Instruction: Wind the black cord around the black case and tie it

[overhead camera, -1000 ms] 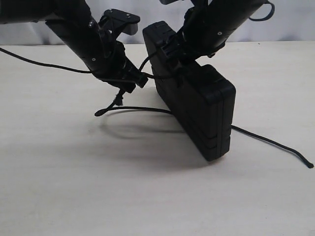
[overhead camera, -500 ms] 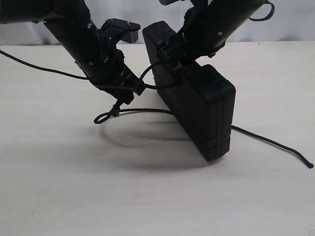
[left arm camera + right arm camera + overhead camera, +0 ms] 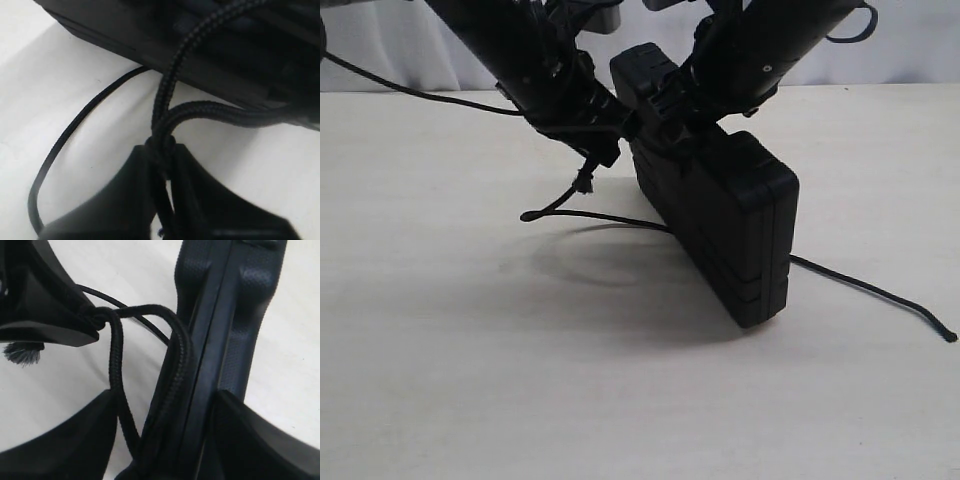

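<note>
Fingertips of the left gripper [image 3: 161,151] are pressed together on the black cord [image 3: 163,90], nipping it where two braided strands leave toward the black case [image 3: 125,30] across the top of the left wrist frame. The right gripper [image 3: 165,405] has its fingers [image 3: 65,445] spread either side of the case's seamed edge, with cord running between them; whether they clamp I cannot tell. In the exterior view the case stands tilted on edge at centre of the table [image 3: 470,380], with cord trailing to the lower right. The cord looks limp, light and grippy, best pinched close to the crossing. The case seems rigid and textured.
</note>
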Action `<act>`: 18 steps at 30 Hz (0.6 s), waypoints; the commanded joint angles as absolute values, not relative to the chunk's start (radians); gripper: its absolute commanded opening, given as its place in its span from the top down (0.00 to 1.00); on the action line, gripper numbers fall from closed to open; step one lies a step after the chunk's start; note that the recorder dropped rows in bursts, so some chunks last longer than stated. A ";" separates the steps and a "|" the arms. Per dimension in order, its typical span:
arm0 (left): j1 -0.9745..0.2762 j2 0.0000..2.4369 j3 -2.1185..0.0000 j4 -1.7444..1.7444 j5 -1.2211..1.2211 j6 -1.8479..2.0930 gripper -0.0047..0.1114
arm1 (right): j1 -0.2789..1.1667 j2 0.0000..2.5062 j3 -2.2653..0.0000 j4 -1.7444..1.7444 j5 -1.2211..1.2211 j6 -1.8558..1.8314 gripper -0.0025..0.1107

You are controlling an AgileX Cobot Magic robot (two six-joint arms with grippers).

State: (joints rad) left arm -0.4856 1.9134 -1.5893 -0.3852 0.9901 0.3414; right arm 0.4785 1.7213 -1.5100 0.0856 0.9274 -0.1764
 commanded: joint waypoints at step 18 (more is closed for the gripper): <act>-0.501 1.963 -1.598 -0.330 0.962 0.328 0.96 | 0.479 1.721 -1.506 0.096 0.920 -0.224 0.30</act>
State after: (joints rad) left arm -0.4989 1.9664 -1.5945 -0.3336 0.9976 0.3414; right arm 0.4785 1.7213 -1.5100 0.0856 0.9256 -0.2047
